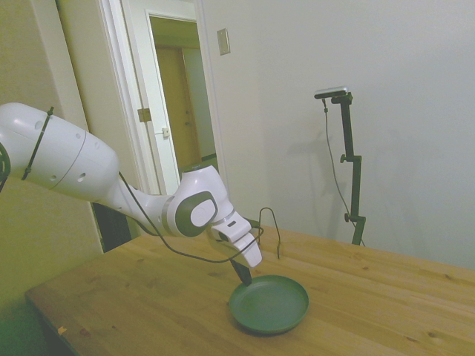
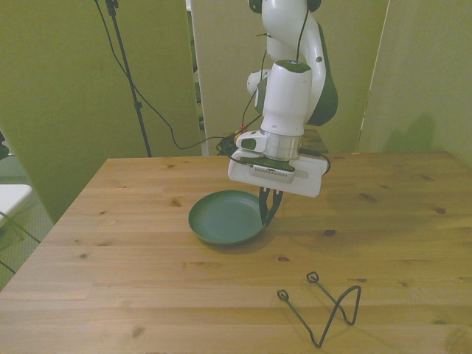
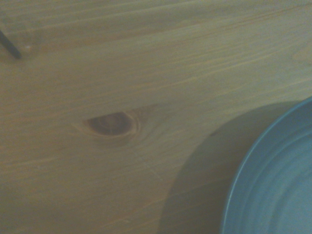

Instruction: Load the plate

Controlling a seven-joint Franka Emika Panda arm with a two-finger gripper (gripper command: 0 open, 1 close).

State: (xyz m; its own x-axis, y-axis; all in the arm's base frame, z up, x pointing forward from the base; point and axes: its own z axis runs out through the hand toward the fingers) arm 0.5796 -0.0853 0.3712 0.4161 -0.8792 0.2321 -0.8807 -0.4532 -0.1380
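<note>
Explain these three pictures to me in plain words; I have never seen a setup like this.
The white machine is a robot arm ending in a two-finger gripper. One picture is taken from beside the wooden table, one from across it, and one from a small camera on the arm's wrist, close and blurry. On the table lie a dark green plate and, apart from it, a thin wire rack. The gripper reaches down to the plate's rim and seems closed on it, with the plate tilted slightly. The wrist picture shows wood grain and the plate's edge.

We find no readable text, label, brand, number or sign in any view: none on the arm, the plate (image 2: 225, 217) or the table (image 2: 147, 258).
</note>
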